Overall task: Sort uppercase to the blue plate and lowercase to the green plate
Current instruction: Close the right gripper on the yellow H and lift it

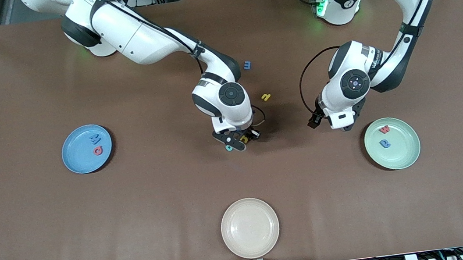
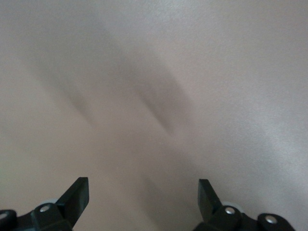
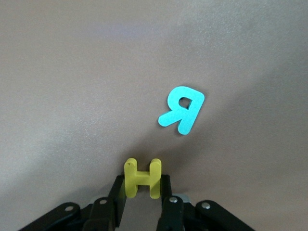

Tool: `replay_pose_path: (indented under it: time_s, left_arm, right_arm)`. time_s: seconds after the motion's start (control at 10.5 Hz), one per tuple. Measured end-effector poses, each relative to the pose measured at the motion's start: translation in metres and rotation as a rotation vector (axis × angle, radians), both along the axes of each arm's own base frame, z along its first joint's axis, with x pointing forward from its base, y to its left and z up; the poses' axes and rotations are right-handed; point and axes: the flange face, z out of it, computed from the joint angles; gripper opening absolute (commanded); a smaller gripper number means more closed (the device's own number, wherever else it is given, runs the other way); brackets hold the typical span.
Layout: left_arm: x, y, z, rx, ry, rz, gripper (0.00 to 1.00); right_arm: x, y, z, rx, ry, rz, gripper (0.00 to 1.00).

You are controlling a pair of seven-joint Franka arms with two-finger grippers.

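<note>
Now the right tool [image 3: 142,192] pinches the yellow H [image 3: 142,178] flat

Blue plate [image 1: 78,160]: round, sky-blue, shallow; sits toward the right arm's end of the table. Holds blue M [image 1: 95,139] and red round letter [image 1: 98,151], flat, side by side.

Green plate [image 1: 406,148]: round, pale mint; sits toward the left arm's end. Holds red w [image 1: 384,129] and blue rounded letter [image 1: 385,143], flat.

Yellow H [image 3: 142,178]: flat, clamped between the right gripper [image 3: 144,204] fingers.

Teal letter [image 3: 182,109]: flat on the table, just beside the H.

Yellow hooked letter [image 1: 266,97]: flat on the table mid-table.

Blue m [image 1: 247,64]: flat, farther from the front camera than the hooked letter.
</note>
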Motion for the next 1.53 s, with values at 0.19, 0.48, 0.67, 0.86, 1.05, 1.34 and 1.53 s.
replay_pose_path:
  time_s: [0.19, 0.48, 0.67, 0.86, 1.05, 1.34, 1.53]
  left_arm:
    - [0.001, 0.000, 0.001, 0.000, -0.010, -0.005, 1.00]
    - [0.002, -0.001, 0.001, -0.006, -0.021, -0.005, 1.00]
    - [0.002, -0.001, 0.001, -0.006, -0.021, -0.006, 1.00]
    - [0.001, -0.004, 0.002, -0.008, -0.022, -0.013, 1.00]
    - [-0.003, -0.012, 0.001, -0.008, -0.022, -0.027, 1.00]
    - [-0.016, -0.034, -0.001, -0.007, -0.018, -0.066, 1.00]
    - [-0.040, -0.066, -0.007, -0.003, -0.018, -0.081, 1.00]
  right_arm:
    - [0.000, 0.000, 0.000, 0.000, -0.001, 0.005, 0.21]
    - [0.003, 0.000, 0.003, 0.003, -0.010, 0.029, 0.18]
    - [0.011, -0.004, 0.013, -0.002, -0.018, 0.065, 0.15]
    - [0.025, -0.016, 0.024, -0.011, -0.009, 0.127, 0.15]
    - [0.045, -0.044, 0.036, -0.009, 0.036, 0.239, 0.15]
    - [0.069, -0.097, 0.048, -0.073, 0.135, 0.410, 0.15]
    - [0.082, -0.148, 0.042, -0.097, 0.200, 0.540, 0.15]
